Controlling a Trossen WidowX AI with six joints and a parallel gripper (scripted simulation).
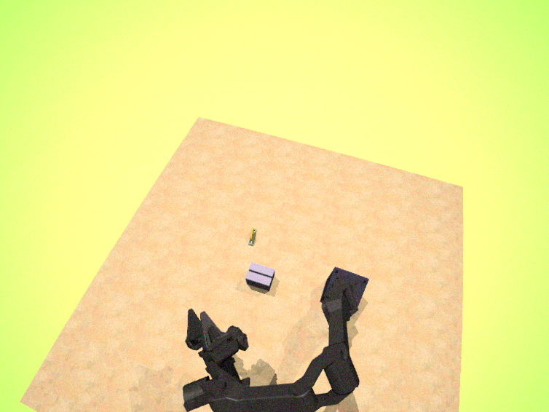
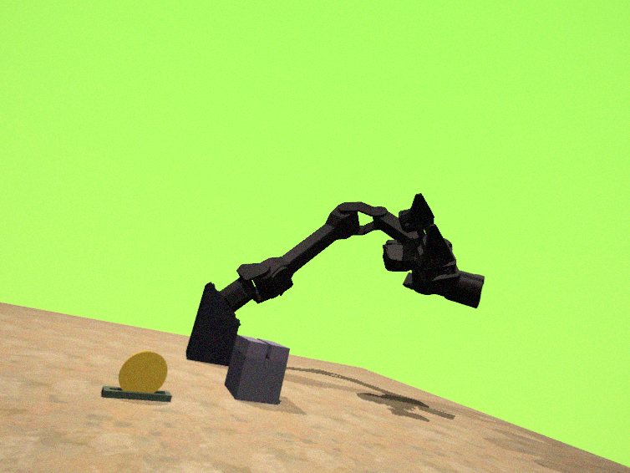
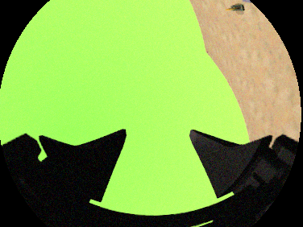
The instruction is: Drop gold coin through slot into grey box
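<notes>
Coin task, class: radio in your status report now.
Pincer open, empty, raised well away from the table. Coin upright in green holder, untouched. Grey box closed, slot on top. Nothing between coin and box.
</notes>
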